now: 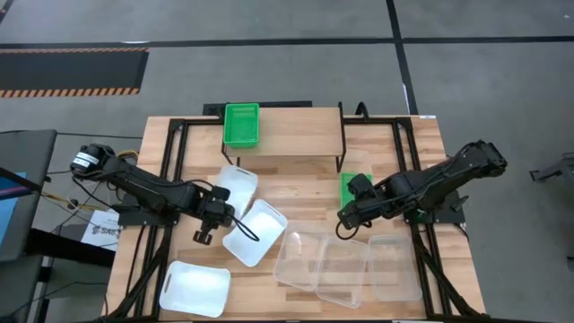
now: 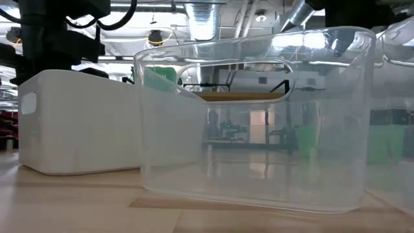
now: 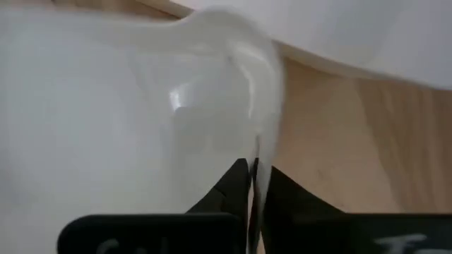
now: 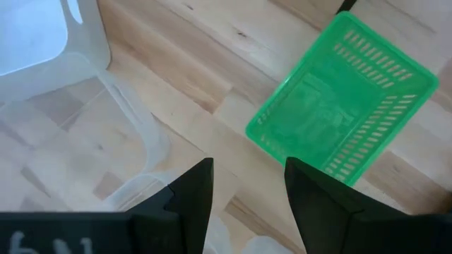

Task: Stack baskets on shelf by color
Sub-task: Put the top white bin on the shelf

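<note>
A green basket (image 1: 240,124) stands on the shelf (image 1: 296,135) at the table's far side. Three white baskets (image 1: 240,184), (image 1: 257,233), (image 1: 195,289) rest on the table at left. My left gripper (image 1: 220,215) is shut on the one nearest the shelf (image 3: 106,127). Three clear baskets (image 1: 300,256), (image 1: 345,269), (image 1: 395,265) sit at the near right. My right gripper (image 4: 247,190) hangs open above bare wood, between a second green basket (image 4: 339,120) and a clear basket (image 4: 85,120). My left gripper pinches the white basket's thin side wall (image 3: 253,152) just below the rim, one finger inside the basket and one outside. The fingers come from above, pointing down. The basket's bottom stands on the table.
The second green basket (image 1: 350,188) lies on the table beside the shelf's right leg, half under my right arm. In the low view a clear basket (image 2: 252,123) stands close in front, and a white basket (image 2: 77,123) to its left. Black frame rails (image 1: 170,170) run along both table sides.
</note>
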`<state>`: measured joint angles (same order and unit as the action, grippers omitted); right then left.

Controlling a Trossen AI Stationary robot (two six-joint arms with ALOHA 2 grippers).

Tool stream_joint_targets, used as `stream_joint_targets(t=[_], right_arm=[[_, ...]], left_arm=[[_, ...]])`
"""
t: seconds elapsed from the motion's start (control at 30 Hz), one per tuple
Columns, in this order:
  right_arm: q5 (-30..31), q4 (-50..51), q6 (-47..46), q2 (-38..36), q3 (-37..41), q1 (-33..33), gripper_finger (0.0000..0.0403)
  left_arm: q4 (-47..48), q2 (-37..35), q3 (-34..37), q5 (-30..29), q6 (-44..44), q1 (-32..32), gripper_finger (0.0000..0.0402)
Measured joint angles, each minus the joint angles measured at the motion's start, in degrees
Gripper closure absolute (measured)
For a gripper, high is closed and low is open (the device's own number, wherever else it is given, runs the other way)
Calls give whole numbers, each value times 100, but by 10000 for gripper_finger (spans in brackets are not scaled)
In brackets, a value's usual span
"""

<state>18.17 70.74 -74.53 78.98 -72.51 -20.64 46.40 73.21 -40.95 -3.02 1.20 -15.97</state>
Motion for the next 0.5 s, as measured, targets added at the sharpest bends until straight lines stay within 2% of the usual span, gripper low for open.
stream_joint_targets(t=[0.23,0.37,0.5], right_arm=[[0,-89,1,0,0,0,202],[-1,-126,2,0,0,0,202],[0,-175,3,0,0,0,202]], left_arm=[[309,0,-215,310,-769,-17,401],[758,0,-641,464,-1314,-92,401],[1274,0,-1253,907,-1933,-134,401]])
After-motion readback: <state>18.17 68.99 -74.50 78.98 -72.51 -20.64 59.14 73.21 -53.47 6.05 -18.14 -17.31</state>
